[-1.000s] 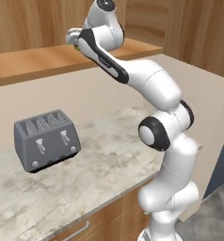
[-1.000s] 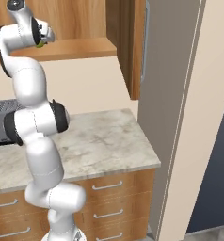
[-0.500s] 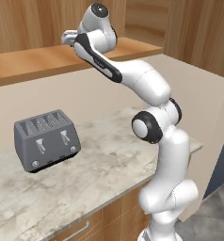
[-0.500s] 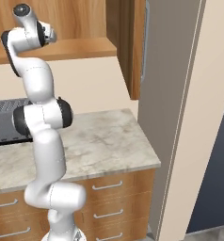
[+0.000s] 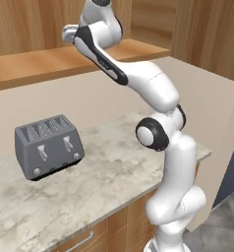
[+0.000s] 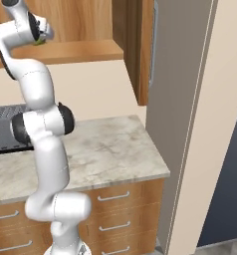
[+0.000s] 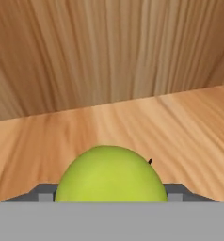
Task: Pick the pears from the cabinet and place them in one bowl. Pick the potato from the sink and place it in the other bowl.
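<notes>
the arm reaches up into the open cabinet (image 6: 85, 50), its gripper (image 5: 69, 34) just above the shelf. a bright yellow-green pear (image 7: 111, 175) sits on the wooden shelf right at the fingertips, between them — whether the jaws are clamped on it i cannot tell. a grey toaster (image 5: 48, 145) stands on the marble counter (image 6: 110, 149) below.

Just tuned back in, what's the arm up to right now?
The arm is stretched up into the open wall cabinet, its gripper level with the shelf. In the hand view a bright yellow-green pear sits between the finger tips, resting on the shelf; whether the fingers have closed on it can't be told. Below, a grey toaster stands on the marble counter.
</notes>
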Robot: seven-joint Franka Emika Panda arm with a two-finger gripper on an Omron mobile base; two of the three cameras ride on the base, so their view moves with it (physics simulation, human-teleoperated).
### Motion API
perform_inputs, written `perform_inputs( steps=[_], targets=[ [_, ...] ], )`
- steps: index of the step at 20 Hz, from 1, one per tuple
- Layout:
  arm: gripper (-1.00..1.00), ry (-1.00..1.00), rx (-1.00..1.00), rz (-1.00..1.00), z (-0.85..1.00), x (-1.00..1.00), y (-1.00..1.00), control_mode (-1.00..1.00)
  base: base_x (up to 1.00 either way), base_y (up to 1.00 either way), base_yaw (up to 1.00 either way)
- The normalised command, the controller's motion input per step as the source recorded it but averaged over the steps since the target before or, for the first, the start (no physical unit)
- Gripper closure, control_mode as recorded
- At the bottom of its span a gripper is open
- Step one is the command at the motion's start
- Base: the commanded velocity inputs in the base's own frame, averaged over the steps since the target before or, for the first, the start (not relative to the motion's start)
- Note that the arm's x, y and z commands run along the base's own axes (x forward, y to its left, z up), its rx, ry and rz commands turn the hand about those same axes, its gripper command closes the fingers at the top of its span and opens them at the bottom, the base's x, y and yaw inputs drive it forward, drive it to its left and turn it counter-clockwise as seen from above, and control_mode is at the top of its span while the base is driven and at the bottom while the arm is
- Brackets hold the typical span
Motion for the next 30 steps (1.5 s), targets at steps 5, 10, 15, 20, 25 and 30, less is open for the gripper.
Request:
perform_inputs(
  steps=[5,10,15,20,25,30],
  targets=[
    [1.0,-0.17,0.01,-0.06,-0.03,-0.9,0.0,-1.0,0.0,0.0,0.0],
    [1.0,-0.1,0.02,-0.11,-0.08,-1.0,-0.07,-1.0,0.0,0.0,0.0],
    [1.0,-0.06,0.05,-0.1,-0.05,-1.0,-0.18,-1.0,0.0,0.0,0.0],
    [1.0,-0.03,0.01,-0.08,-0.32,-1.0,-0.2,-1.0,0.0,0.0,0.0],
    [1.0,0.06,0.0,-0.08,-0.66,-1.0,-0.32,-1.0,0.0,0.0,0.0],
    [1.0,0.01,0.02,-0.03,-0.82,-0.93,-0.57,-1.0,0.0,0.0,0.0]
  ],
)
